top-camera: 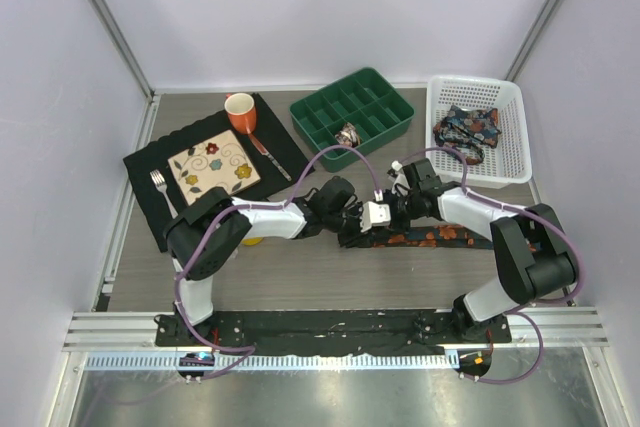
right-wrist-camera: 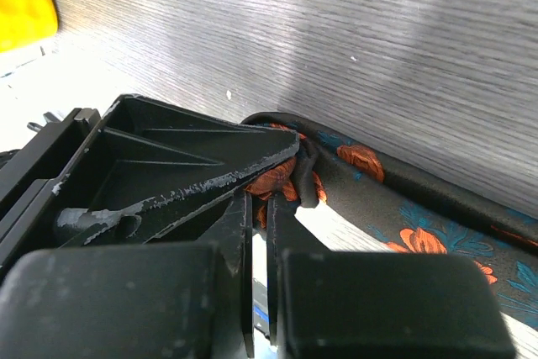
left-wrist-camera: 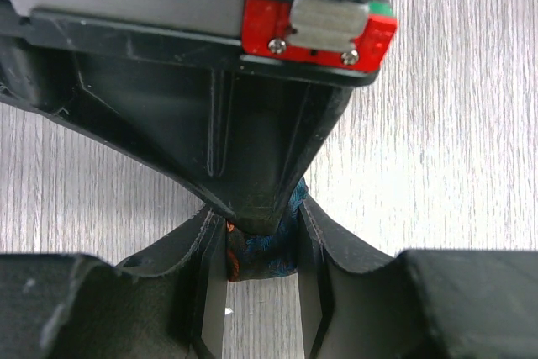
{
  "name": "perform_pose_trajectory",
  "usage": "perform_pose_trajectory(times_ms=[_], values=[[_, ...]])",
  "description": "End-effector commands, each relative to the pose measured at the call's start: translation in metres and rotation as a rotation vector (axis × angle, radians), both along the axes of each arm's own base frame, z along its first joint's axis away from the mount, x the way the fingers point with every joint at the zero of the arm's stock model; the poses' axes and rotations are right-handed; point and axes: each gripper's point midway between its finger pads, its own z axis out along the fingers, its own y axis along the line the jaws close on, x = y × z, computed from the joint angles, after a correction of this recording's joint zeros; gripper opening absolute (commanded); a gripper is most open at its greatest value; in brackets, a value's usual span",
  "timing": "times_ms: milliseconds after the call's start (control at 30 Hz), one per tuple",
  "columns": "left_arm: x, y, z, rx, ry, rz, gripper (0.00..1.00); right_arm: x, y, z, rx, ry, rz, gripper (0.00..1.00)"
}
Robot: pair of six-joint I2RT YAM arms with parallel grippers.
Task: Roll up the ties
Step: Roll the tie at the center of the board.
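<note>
Noted left pincer (left-wrist-camera: 261, 260), right pincer (right-wrist-camera: 259, 208) both nipped onto limp, slippery navy orange-flowered fabric tie (top-camera: 445, 238) mid-frame; judged folded end best hold.

Grey wood-grain table (top-camera: 330, 282) carries a black placemat (top-camera: 145, 165), green divided tray (top-camera: 310, 135), white basket (top-camera: 513, 137) — and a tie (top-camera: 450, 238).

You see a black mat (top-camera: 150, 162) on the table (top-camera: 330, 272). On its middle lies a flowered plate (top-camera: 213, 164), on its left part a fork (top-camera: 160, 189), at its far corner an orange mug (top-camera: 240, 111). Right of the mat stands a green tray (top-camera: 345, 105), further right a white basket (top-camera: 508, 142).
</note>
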Motion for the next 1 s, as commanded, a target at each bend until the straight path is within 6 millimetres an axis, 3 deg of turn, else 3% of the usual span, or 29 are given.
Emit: perform_pose_trajectory(times_ms=[0, 267, 367, 433, 467, 500, 767, 833, 900, 933, 967], values=[[-0.044, 0.092, -0.097, 0.416, 0.164, 0.026, 0.33, -0.005, -0.009, -0.022, -0.092, 0.027, 0.001, 0.01], [-0.025, 0.068, -0.047, 0.204, 0.123, 0.084, 0.57, -0.008, -0.03, -0.034, -0.11, 0.09, -0.093, 0.01], [-0.016, 0.054, -0.014, 0.064, 0.094, 0.095, 0.77, -0.01, -0.031, -0.035, -0.104, 0.103, -0.099, 0.01], [-0.011, 0.05, 0.001, -0.006, 0.087, 0.119, 0.8, -0.011, -0.033, -0.037, -0.108, 0.114, -0.103, 0.01], [-0.011, 0.049, 0.014, -0.046, 0.076, 0.12, 0.95, -0.012, -0.034, -0.037, -0.107, 0.117, -0.104, 0.01], [-0.007, 0.045, 0.024, -0.09, 0.075, 0.142, 1.0, -0.013, -0.036, -0.039, -0.115, 0.12, -0.111, 0.01], [0.016, 0.043, 0.109, -0.378, -0.07, 0.294, 1.0, -0.021, -0.044, -0.05, -0.151, 0.116, -0.084, 0.01], [0.027, 0.045, 0.111, -0.377, -0.052, 0.378, 1.0, -0.027, -0.046, -0.055, -0.156, 0.127, -0.072, 0.01], [0.027, 0.043, 0.109, -0.28, -0.021, 0.306, 1.0, -0.03, -0.045, -0.062, -0.146, 0.138, -0.076, 0.01], [0.012, 0.037, 0.105, -0.287, 0.058, 0.189, 1.0, -0.026, -0.042, -0.063, -0.13, 0.12, -0.077, 0.01], [0.012, 0.035, 0.11, -0.329, 0.093, 0.182, 1.0, -0.027, -0.039, -0.063, -0.1, 0.127, -0.076, 0.01]])
